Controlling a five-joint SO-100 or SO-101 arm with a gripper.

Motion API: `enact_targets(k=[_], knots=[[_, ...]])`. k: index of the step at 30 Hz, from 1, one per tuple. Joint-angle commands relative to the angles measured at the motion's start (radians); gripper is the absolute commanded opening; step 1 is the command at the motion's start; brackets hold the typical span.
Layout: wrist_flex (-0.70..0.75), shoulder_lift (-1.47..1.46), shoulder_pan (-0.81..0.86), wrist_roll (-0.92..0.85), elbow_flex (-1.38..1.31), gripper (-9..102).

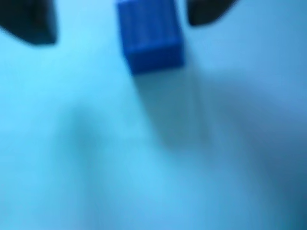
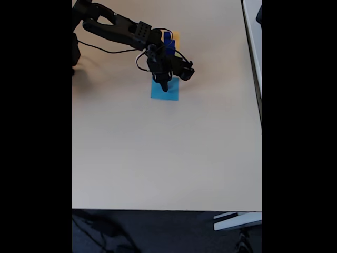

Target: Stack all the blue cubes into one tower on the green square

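Wrist view showed a blue cube (image 1: 149, 36) between the spread, empty claw (image 1: 122, 19) tips; it looked light, rigid, best pinched across flat opposite sides.

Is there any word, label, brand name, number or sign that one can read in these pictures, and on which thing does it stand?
None can be read.
The blue cube in the wrist view has plain faces, and the picture is blurred.
The light-blue patch, the arm and the table in the fixed view bear no visible marking; anything on the arm is too small to tell.
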Motion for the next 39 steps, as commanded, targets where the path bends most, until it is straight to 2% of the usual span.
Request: enact_targets(k=[1, 10, 21, 27, 32, 39], knots=[[-0.017, 0.074, -0.015, -0.029, -0.011, 14], [-0.006, 0.153, -0.023, -0.089, -0.041, 18], [0.012, 0.267, 0.017, -0.184, -0.095, 18], [0.064, 0.242, 0.028, -0.233, -0.273, 19], [0.069, 0.218, -0.041, -0.222, -0.442, 20], [0.029, 0.232, -0.249, -0.153, -0.472, 30]])
